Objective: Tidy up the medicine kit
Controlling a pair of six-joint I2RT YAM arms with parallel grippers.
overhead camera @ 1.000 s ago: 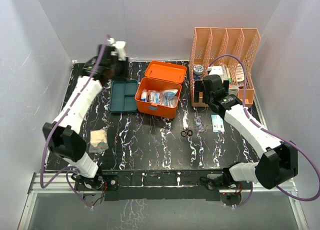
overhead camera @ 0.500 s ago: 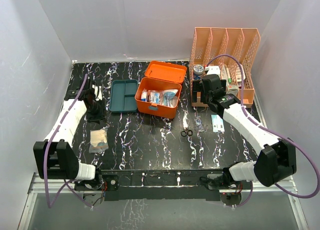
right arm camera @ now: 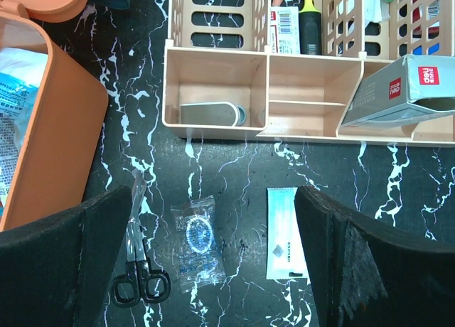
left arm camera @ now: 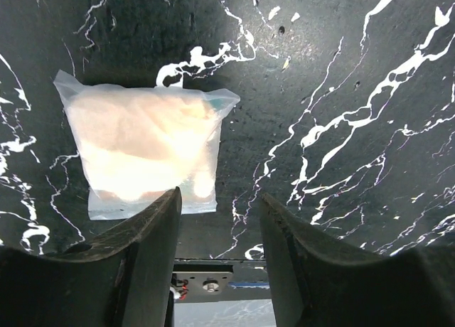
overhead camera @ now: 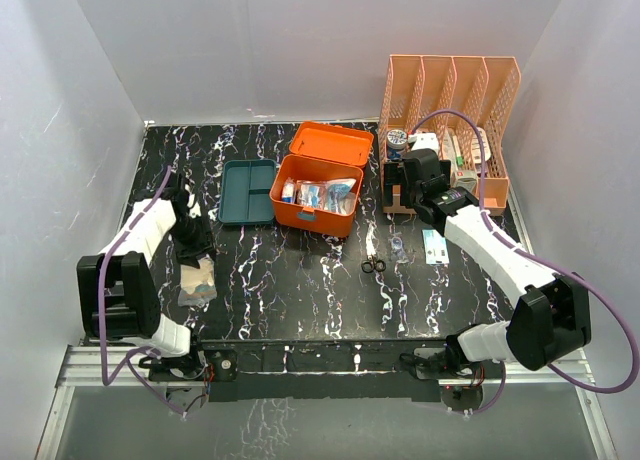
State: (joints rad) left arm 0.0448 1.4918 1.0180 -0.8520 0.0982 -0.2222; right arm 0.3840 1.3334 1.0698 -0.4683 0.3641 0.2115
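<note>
left gripper [left arm camera: 219, 199], apart and empty, hangs off-centre over the clear pouch [left arm camera: 146, 153] left of the medicine kit [overhead camera: 310, 218]; closing may snag just a corner. right gripper [right arm camera: 210, 199] gapes.

The table [overhead camera: 300, 290] is black, marbled with white veins. Ahead of the black left gripper [left arm camera: 219, 213] lies a clear pouch [left arm camera: 146, 146] with a pale peach filling. Left of the black right gripper [right arm camera: 213, 199] stands the orange medicine kit [right arm camera: 50, 142]. Between that gripper's fingers lie black-handled scissors [right arm camera: 136, 242], a clear packet [right arm camera: 197, 236] with a bluish ring and a white, pale blue sachet [right arm camera: 286, 233]. Beyond them is the peach slatted organizer [right arm camera: 298, 136], holding a grey box [right arm camera: 398, 92] with a red label. The tray [overhead camera: 247, 192] is dark teal.
</note>
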